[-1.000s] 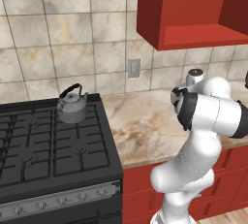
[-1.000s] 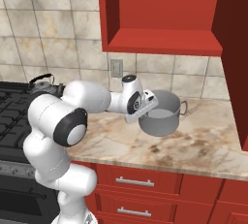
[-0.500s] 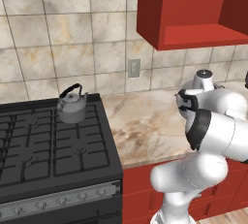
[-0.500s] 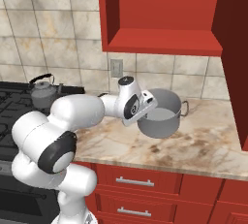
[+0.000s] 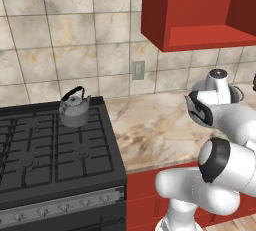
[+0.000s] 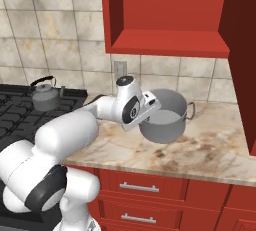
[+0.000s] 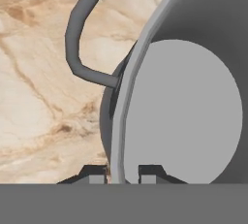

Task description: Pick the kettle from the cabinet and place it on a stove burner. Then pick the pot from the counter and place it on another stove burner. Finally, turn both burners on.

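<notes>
The pot [image 6: 164, 121] is held just above the counter [image 6: 210, 150]; the gripper [image 6: 148, 111] meets its near rim, apparently clamped there; the kettle [image 6: 45, 95] stands on a burner [image 6: 15, 112].

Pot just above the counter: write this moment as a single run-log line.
kettle: on stove | pot: just above counter | pincer: shut on pot rim | burners: state unclear

Kettle [image 5: 74, 110] on burner [image 5: 75, 125], pot [image 6: 166, 120] just above counter [image 6: 210, 150] rightward.
</notes>
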Available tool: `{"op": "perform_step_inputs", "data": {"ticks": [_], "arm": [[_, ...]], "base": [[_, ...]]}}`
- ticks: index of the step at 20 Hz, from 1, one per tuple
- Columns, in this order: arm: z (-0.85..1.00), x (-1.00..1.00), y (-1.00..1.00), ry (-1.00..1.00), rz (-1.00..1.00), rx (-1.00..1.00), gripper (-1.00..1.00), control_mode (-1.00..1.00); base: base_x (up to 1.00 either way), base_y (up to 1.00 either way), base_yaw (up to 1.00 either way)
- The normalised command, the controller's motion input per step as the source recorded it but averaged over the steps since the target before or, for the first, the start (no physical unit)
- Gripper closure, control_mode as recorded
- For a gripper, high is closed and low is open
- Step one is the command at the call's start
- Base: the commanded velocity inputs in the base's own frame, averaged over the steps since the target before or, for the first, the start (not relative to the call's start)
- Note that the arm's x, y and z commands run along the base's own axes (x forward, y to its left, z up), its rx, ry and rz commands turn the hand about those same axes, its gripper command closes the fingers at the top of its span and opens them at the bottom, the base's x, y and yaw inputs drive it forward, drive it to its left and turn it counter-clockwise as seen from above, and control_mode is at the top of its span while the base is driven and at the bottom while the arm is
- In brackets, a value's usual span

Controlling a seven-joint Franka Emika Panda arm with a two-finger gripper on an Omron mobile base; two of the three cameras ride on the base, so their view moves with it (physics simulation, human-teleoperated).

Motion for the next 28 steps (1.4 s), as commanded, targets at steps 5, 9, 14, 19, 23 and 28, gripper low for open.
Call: {"op": "perform_step_inputs", "data": {"ticks": [5, 9, 14, 19, 23, 28], "arm": [[0.47, -0.36, 0.14, 0.0, 0.0, -0.02, 1.0, -1.0], [0.49, -0.43, 0.15, 0.0, 0.0, -0.04, 1.0, -1.0], [0.51, -0.5, 0.17, 0.0, 0.0, -0.05, 1.0, -1.0], [0.43, -0.49, 0.18, 0.0, 0.0, -0.06, 1.0, -1.0], [0.35, -0.48, 0.2, 0.0, 0.0, -0.05, 1.0, -1.0], [0.33, -0.47, 0.18, 0.0, 0.0, -0.05, 1.0, -1.0]], "base": [[0.0, 0.0, 0.0], [0.0, 0.0, 0.0], [0.0, 0.0, 0.0], [0.0, 0.0, 0.0], [0.0, 0.0, 0.0], [0.0, 0.0, 0.0]]}}
